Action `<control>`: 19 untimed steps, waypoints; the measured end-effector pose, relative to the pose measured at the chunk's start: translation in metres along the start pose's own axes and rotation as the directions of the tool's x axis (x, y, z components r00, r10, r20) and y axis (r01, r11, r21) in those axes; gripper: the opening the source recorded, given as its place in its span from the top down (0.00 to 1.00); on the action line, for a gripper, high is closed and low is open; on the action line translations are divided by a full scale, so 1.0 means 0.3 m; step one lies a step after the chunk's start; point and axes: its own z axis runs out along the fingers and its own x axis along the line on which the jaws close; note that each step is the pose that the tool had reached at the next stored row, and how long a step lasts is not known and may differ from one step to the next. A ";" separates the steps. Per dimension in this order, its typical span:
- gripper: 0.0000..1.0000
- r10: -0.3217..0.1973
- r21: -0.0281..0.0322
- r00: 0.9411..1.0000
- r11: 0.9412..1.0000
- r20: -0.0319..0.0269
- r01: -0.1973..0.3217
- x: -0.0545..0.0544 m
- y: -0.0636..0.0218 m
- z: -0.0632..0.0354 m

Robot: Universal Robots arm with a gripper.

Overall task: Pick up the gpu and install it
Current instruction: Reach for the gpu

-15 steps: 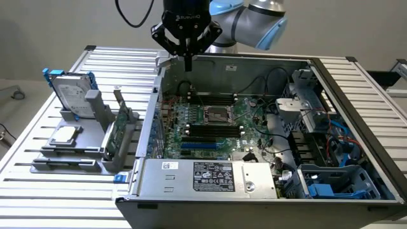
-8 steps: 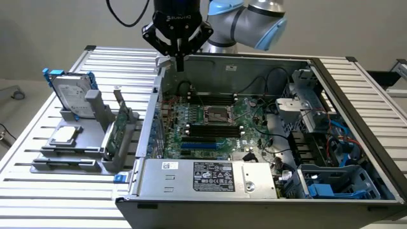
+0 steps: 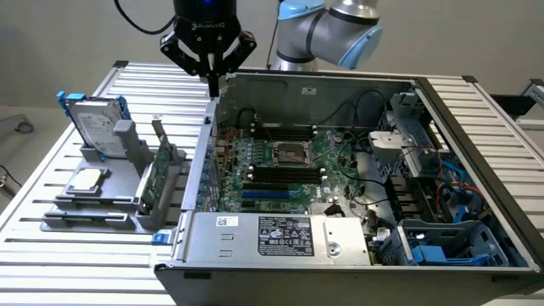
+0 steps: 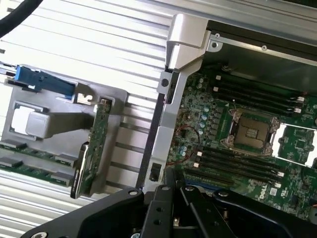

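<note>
The gpu (image 3: 153, 175) stands on edge in a grey holder (image 3: 127, 197) on the slatted table, at the exterior view's left of the open computer case (image 3: 281, 245). Its green board and thin silver end bracket face up in the wrist view, where the gpu (image 4: 95, 144) sits beside the case wall. My gripper (image 3: 213, 78) hangs right at the top of the case's far corner wall, behind the gpu and well clear of it. Its black fingers (image 4: 171, 186) are shut with nothing between them. The large green motherboard (image 3: 285, 169) lies inside the case.
A silver hard drive with blue rails (image 3: 95, 121) stands in the same holder, behind the gpu. A processor chip (image 3: 88, 180) lies flat in it. A power supply (image 3: 285, 236), cables and blue drive bays (image 3: 450, 245) crowd the case's near and right side.
</note>
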 end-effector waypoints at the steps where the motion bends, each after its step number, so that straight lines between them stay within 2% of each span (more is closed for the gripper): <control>1: 0.89 0.000 -0.001 1.000 1.000 -0.004 0.000 0.015 0.003 0.002; 5: 0.89 0.001 -0.001 1.000 1.000 -0.016 -0.001 0.068 0.017 0.013; 7: 0.89 0.001 0.002 1.000 1.000 -0.018 -0.001 0.091 0.025 0.020; 13: 0.89 0.011 0.019 1.000 1.000 -0.022 -0.010 0.140 0.054 0.048; 15: 0.89 0.021 0.025 1.000 0.999 -0.023 -0.020 0.148 0.060 0.058; 19: 0.89 0.057 0.034 0.998 0.998 -0.023 -0.056 0.153 0.063 0.079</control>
